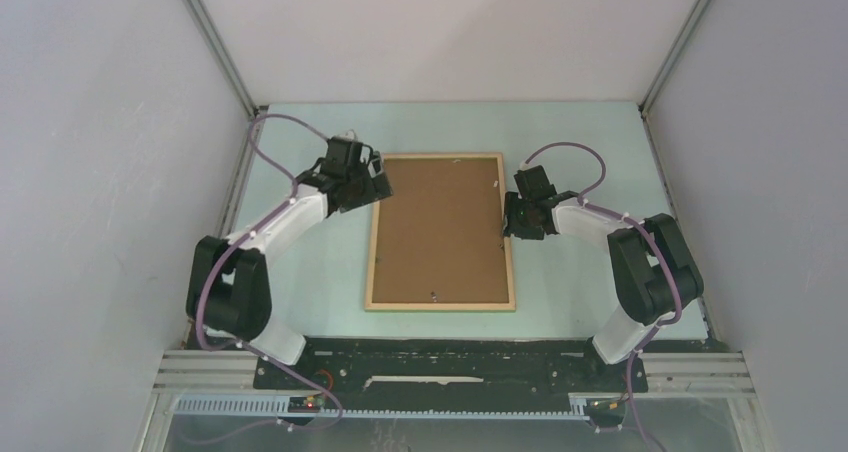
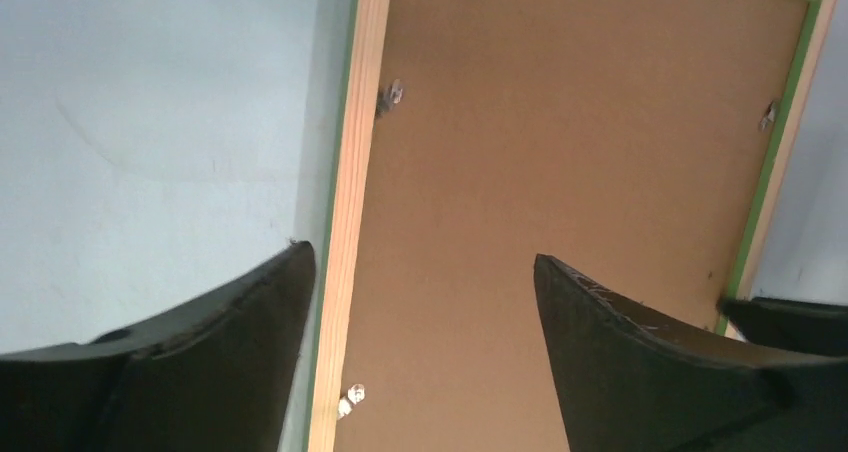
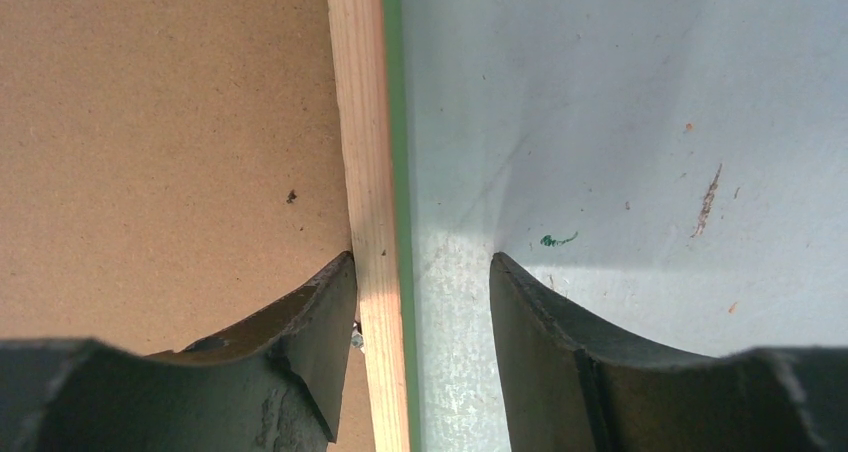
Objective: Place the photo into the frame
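Right pincer (image 3: 422, 260) open astride the right rail of the frame (image 1: 440, 303), left pincer (image 2: 420, 264) open over its left rail, photo (image 1: 440, 227) board-up inside it on the bench (image 1: 585, 152), probably seated; light, stiff, thin, so grip the rails.

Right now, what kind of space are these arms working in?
Probably a lab test cell: plain white walls held by aluminium posts box in a pale green table carrying the frame.

The photo (image 1: 440, 227) lies in the frame (image 1: 440, 304), left tool (image 1: 372, 177) and right tool (image 1: 508, 212) flanking it.
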Tool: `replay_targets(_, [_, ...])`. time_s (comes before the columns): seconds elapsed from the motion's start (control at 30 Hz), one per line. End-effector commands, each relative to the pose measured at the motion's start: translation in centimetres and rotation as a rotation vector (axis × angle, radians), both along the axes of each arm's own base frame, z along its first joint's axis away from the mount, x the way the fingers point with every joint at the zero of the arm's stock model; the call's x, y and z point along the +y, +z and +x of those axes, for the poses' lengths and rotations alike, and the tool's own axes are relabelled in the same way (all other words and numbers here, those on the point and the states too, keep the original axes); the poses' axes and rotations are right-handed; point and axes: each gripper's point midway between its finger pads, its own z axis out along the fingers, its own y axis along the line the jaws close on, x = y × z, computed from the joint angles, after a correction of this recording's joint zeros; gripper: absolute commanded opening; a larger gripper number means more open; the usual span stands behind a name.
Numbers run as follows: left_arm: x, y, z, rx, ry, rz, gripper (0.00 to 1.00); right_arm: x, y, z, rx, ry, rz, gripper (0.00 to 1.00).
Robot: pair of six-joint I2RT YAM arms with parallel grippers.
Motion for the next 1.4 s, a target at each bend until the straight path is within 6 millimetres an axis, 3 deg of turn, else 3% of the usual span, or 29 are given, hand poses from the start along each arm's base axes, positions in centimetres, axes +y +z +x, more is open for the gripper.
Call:
replay_targets(0.0, [-0.3, -1.8, -3.9, -0.010, 0.011, -0.125, 0.94, -1.7, -1.6, -1.5, 0.076, -0.008, -0.077, 0.59])
replay_targets(0.2, [-0.2, -5.3, -8.9, 0.030, 0.000, -0.217, 1.00, -0.9, -0.8, -2.0, 0.090, 0.000, -0.016, 0.64])
replay_targets(0.3, [-1.1, -7.8, -11.3, 0.091, -0.027, -0.291, 1.00, 0.6, 0.1, -2.0, 0.091, 0.012, 0.067, 0.66])
replay_targets(0.43, [-2.0, -9.5, -13.4, 0.136, -0.062, -0.346, 1.00, 2.6, 0.8, -0.8, 0.095, 0.024, 0.130, 0.67])
replay_targets(0.63, [-5.1, -9.0, -15.8, 0.138, -0.155, -0.464, 0.99, 4.6, 1.1, 1.8, 0.107, 0.033, 0.138, 0.66])
replay_targets(0.77, [-6.2, -8.5, -17.1, 0.132, -0.178, -0.504, 0.99, 4.7, 1.4, 2.8, 0.109, 0.045, 0.112, 0.65])
replay_targets(1.13, [-7.5, -9.3, -20.3, 0.153, -0.206, -0.553, 0.99, 4.0, 2.0, 0.4, 0.134, 0.083, 0.089, 0.63])
replay_targets(1.2, [-6.9, -9.6, -20.0, 0.134, -0.193, -0.517, 0.99, 3.0, 2.4, 1.2, 0.095, 0.068, 0.054, 0.65])
replay_targets(1.37, [-6.1, -9.5, -19.1, 0.107, -0.181, -0.437, 1.00, 0.9, 2.9, 5.3, 0.048, 0.009, 0.105, 0.71])
